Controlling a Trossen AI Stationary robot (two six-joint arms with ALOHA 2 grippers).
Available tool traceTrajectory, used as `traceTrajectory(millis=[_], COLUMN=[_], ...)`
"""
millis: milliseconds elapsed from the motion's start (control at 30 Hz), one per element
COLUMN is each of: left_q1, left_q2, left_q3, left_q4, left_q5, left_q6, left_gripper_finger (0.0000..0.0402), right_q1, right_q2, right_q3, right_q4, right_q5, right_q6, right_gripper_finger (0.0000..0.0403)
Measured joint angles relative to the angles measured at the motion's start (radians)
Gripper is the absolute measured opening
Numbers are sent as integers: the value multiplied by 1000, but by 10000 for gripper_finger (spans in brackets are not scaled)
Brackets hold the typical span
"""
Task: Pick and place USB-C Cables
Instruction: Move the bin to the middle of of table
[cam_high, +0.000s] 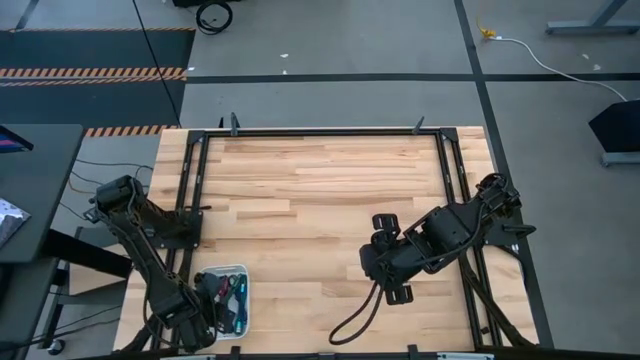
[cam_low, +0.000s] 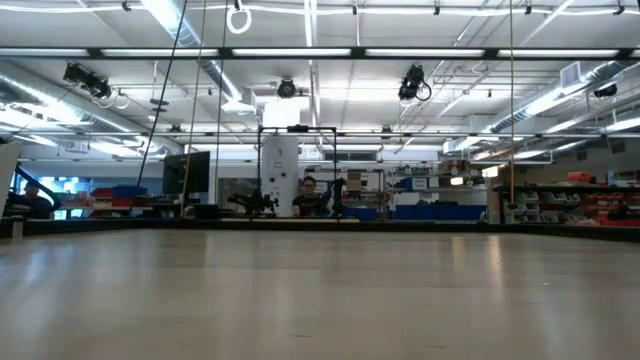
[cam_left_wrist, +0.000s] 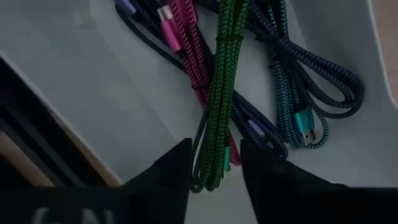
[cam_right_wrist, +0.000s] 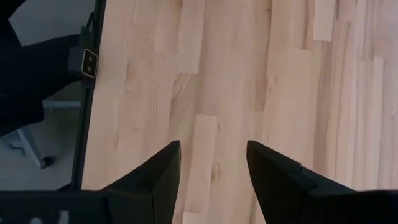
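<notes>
The USB-C cables (cam_left_wrist: 249, 93) lie heaped in the white tray (cam_high: 243, 270) at the table's near left corner. In the left wrist view I make out a green bundle (cam_left_wrist: 221, 93), a magenta one (cam_left_wrist: 186, 37), a teal one (cam_left_wrist: 292, 106) and a dark blue-violet one (cam_left_wrist: 329, 74). My left gripper (cam_left_wrist: 214, 171) hangs open over the tray, one finger on each side of the green bundle's looped end (cam_left_wrist: 208, 177). My right gripper (cam_right_wrist: 211, 168) is open over bare wood right of the table's middle.
A black frame (cam_high: 320, 131) borders the wooden table top (cam_high: 320, 190). A loop of black robot wiring (cam_high: 358, 312) lies near the right arm at the near edge. The tray's white wall (cam_left_wrist: 93, 93) rises beside the left fingers. A person (cam_low: 310, 190) stands far off in the room.
</notes>
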Motion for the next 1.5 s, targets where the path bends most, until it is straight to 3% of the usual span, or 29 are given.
traceTrajectory(millis=[267,600,833,1033,1300,1500], left_q1=[58,132,151,171,269,352], left_q2=[0,0,-1,-1,-2,-2], left_q3=[0,5,100,201,310,314], left_q4=[-4,41,25,4,5,61], left_q5=[-40,-12,32,-46,-263,-281], left_q6=[158,327,438,592,924,1128], left_gripper_finger=[191,172,155,136,118,117], right_q1=[20,60,57,39,15,-50], right_q2=[0,0,0,0,1,0], right_q3=[0,-6,-99,-245,-462,-512], right_q4=[0,1,1,34,338,344], right_q5=[34,125,141,139,21,12], right_q6=[-17,-62,-70,-72,-189,-210], right_gripper_finger=[190,190,190,190,190,190])
